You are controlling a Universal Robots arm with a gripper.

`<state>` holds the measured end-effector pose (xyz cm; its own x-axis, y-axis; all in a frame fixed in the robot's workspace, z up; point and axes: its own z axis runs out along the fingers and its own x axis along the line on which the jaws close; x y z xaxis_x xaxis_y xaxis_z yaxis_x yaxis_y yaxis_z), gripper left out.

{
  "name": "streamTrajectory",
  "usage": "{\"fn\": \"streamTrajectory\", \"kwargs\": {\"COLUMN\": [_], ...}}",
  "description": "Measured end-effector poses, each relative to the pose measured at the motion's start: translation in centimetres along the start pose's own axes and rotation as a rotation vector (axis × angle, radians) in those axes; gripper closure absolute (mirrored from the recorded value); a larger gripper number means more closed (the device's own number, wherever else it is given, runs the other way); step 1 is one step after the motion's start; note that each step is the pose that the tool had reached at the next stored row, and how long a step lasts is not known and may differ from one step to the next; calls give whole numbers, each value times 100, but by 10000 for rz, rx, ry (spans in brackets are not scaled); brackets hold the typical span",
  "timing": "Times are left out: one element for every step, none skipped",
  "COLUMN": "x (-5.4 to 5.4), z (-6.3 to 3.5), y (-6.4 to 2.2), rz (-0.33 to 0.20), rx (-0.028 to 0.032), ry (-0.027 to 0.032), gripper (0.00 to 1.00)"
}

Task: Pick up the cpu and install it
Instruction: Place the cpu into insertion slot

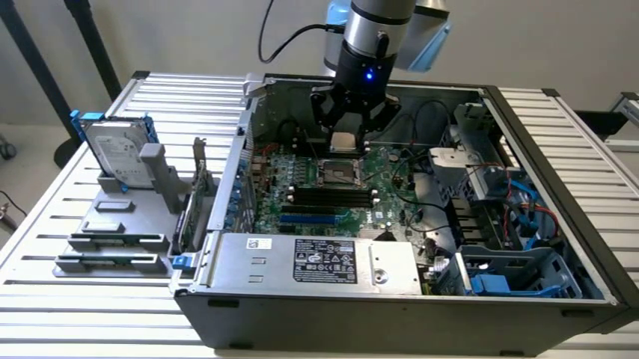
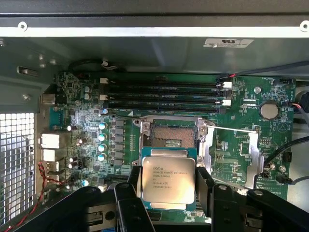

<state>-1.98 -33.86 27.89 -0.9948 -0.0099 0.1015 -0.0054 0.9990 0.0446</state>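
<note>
CPU (image 2: 168, 176) sits gripped flat between our gripper's (image 2: 169, 187) jaws, metal lid up, over the motherboard (image 2: 236, 116) beside the open socket (image 2: 169, 137). We cannot read the lid's fine print, which runs finger to finger. The gripper hides one edge.

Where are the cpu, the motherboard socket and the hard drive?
cpu (image 2: 168, 180), wrist view, centre of its silvery metal top.
socket (image 2: 167, 137), wrist view, middle of its open contact field.
hard drive (image 1: 118, 153), exterior view, its labelled silver face.
</note>
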Motion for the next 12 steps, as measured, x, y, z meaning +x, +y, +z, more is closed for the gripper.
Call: {"fn": "streamTrajectory", "kwargs": {"x": [0, 0, 0, 0, -1, -1, -1, -2, -2, -3, -4, -4], "z": [0, 0, 0, 0, 5, 9, 14, 18, 24, 32, 39, 47], "y": [0, 0, 0, 0, 0, 0, 0, -1, -1, -1, -1, -2], "rz": [0, 0, 0, 0, 1, 60, 194, 360, 534, 714, 896, 1071], "rx": [0, 0, 0, 1, -3, -9, -21, -36, -54, -74, -94, -111], "ry": [0, 0, 0, 6, 9, 13, 14, 14, 14, 13, 14, 17], "gripper": [45, 45, 45, 45, 45, 45, 45, 45, 45, 45, 45, 45]}}
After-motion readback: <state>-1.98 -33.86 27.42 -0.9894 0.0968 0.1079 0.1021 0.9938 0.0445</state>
